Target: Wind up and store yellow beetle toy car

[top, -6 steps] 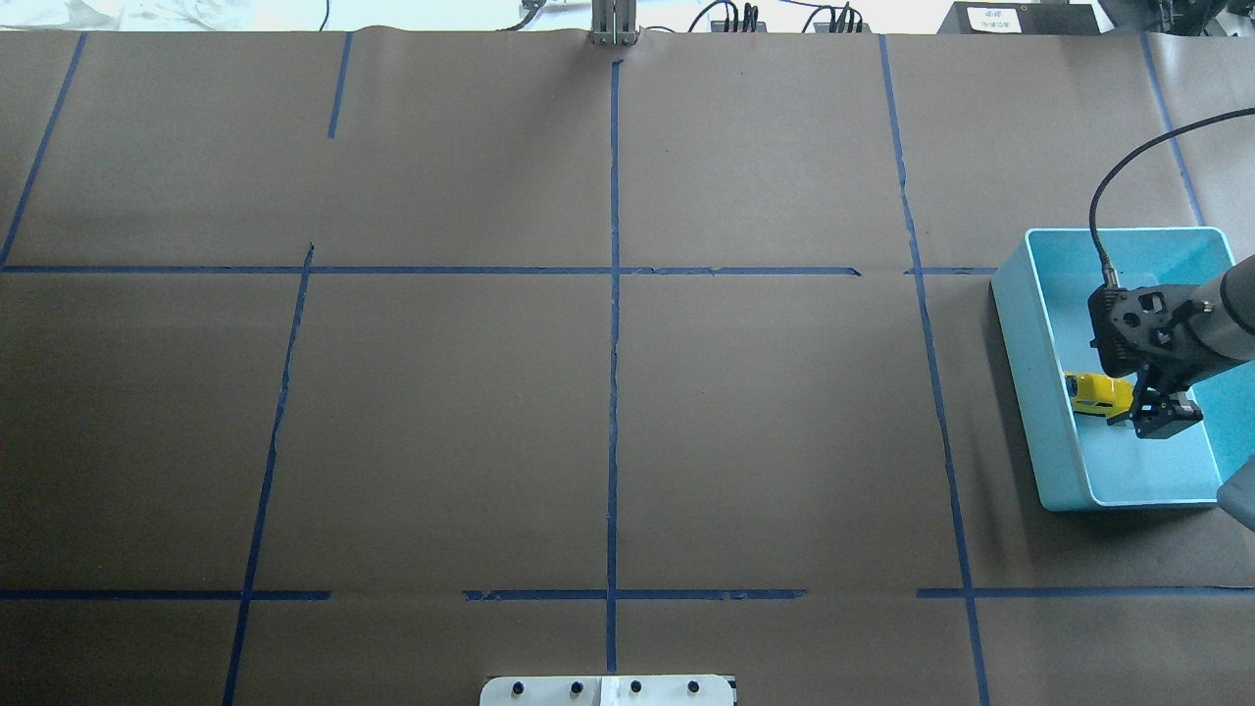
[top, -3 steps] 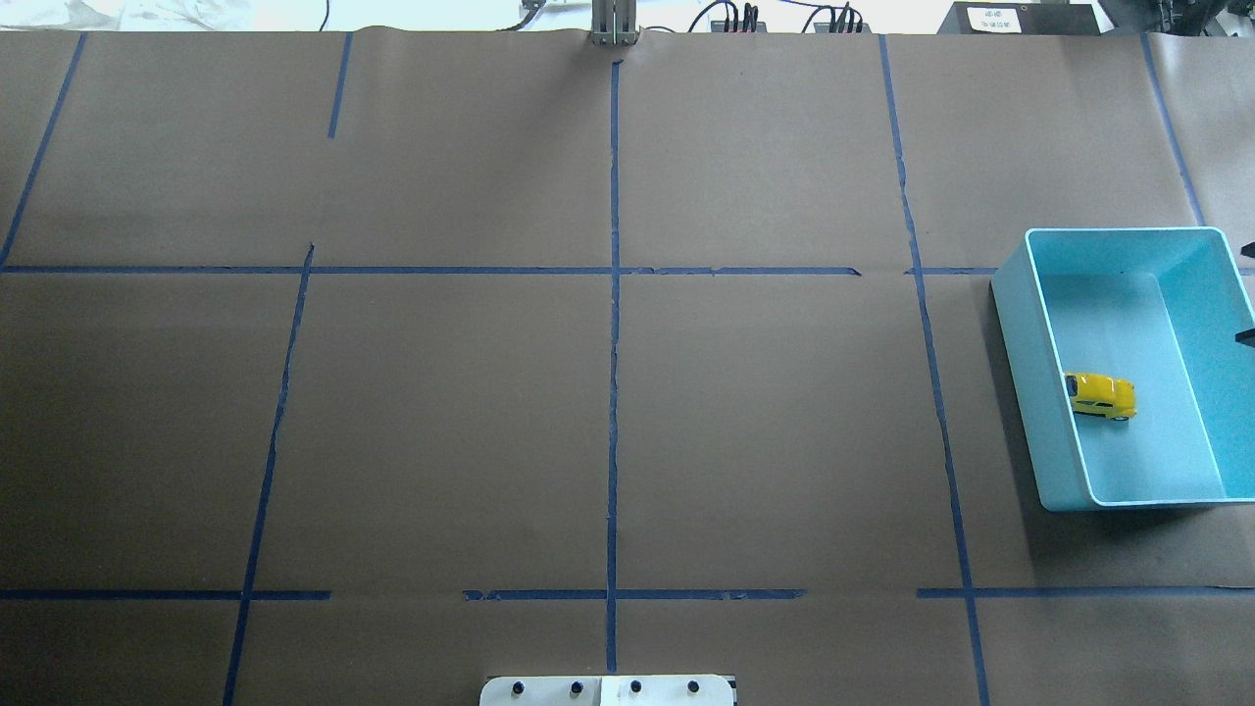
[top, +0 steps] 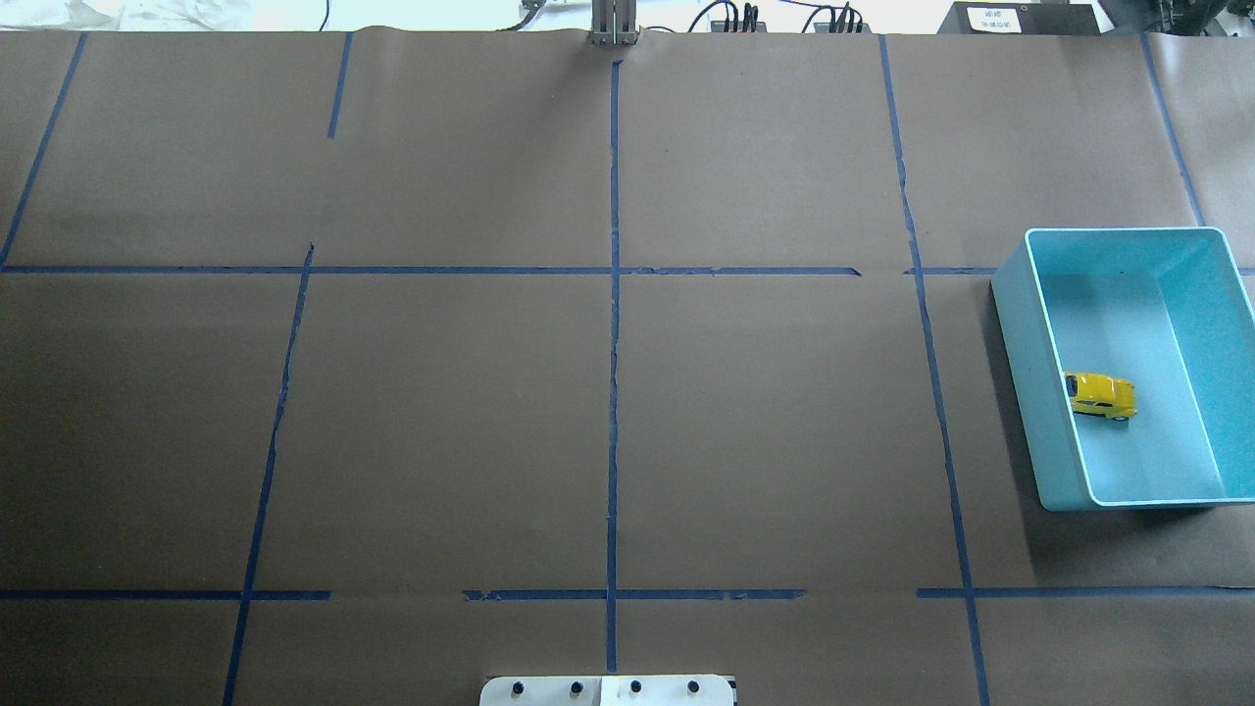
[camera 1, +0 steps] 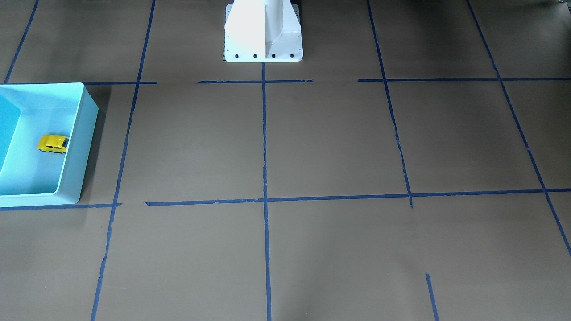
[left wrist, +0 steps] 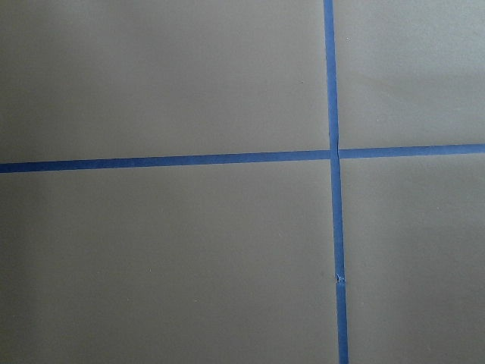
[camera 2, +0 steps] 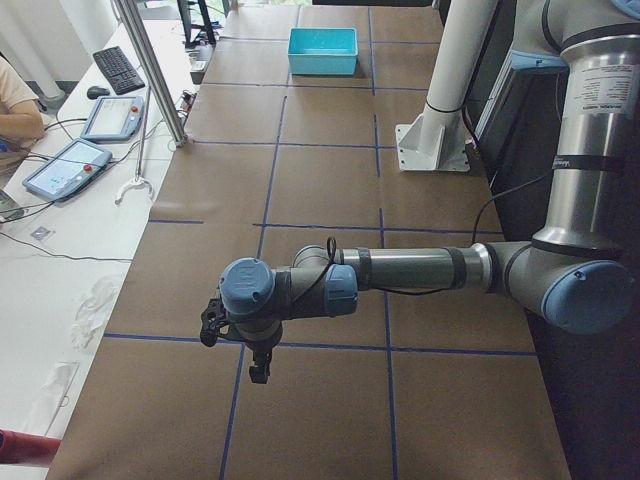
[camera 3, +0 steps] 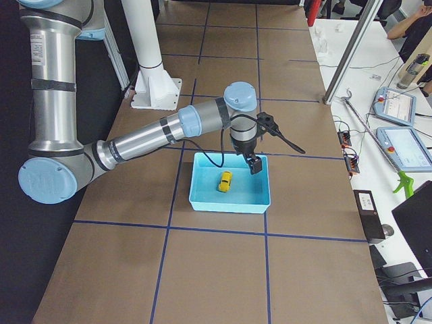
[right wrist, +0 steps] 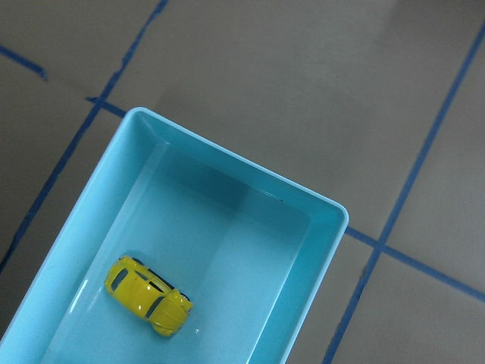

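Observation:
The yellow beetle toy car [top: 1100, 395] lies on the floor of the light blue bin [top: 1025, 373], near its left wall. It also shows in the front-facing view [camera 1: 52, 144], the exterior right view [camera 3: 225, 181] and the right wrist view [right wrist: 148, 296]. My right gripper [camera 3: 255, 165] hangs above the bin's far side [camera 3: 226, 204], apart from the car; it is open. My left gripper [camera 2: 258, 368] hovers over bare table far from the bin [camera 2: 323, 62]; it is open too.
Brown paper with blue tape lines [top: 614, 324] covers the table. The white robot base [camera 1: 263, 31] stands at the table's near-robot edge. The left wrist view shows only paper and crossing tape [left wrist: 333, 152]. Operator desks with tablets [camera 3: 405, 145] lie beyond the far edge.
One second ago my right gripper was low in the bin at the car. It has since pulled up and out of the overhead view. The car stays in the bin.

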`<state>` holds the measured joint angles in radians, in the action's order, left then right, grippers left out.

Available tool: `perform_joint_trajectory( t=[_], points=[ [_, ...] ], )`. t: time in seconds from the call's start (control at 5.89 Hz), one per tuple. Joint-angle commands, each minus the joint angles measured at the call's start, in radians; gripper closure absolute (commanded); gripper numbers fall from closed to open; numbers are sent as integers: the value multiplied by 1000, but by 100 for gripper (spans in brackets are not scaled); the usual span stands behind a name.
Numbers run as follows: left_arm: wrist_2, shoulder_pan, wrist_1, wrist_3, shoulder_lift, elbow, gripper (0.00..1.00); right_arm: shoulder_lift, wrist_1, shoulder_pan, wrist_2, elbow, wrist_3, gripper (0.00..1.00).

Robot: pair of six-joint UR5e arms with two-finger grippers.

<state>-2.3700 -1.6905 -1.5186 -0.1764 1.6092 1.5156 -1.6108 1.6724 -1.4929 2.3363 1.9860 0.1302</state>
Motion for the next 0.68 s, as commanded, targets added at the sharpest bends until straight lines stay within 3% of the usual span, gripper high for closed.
perform_joint_trajectory(
  t=[0.0, 0.34, 0.51],
  points=[
    [0, 0, 0, 0, 0, 0, 0, -17, -2, -73, 5, -138, -196, 0],
    [0, 0, 0, 0, 0, 0, 0, -44, -57, -73, -3, -289, -193, 0],
    [0, 0, 0, 0, 0, 0, 0, -41, -160, -72, -2, -367, -198, 0]
  ],
)
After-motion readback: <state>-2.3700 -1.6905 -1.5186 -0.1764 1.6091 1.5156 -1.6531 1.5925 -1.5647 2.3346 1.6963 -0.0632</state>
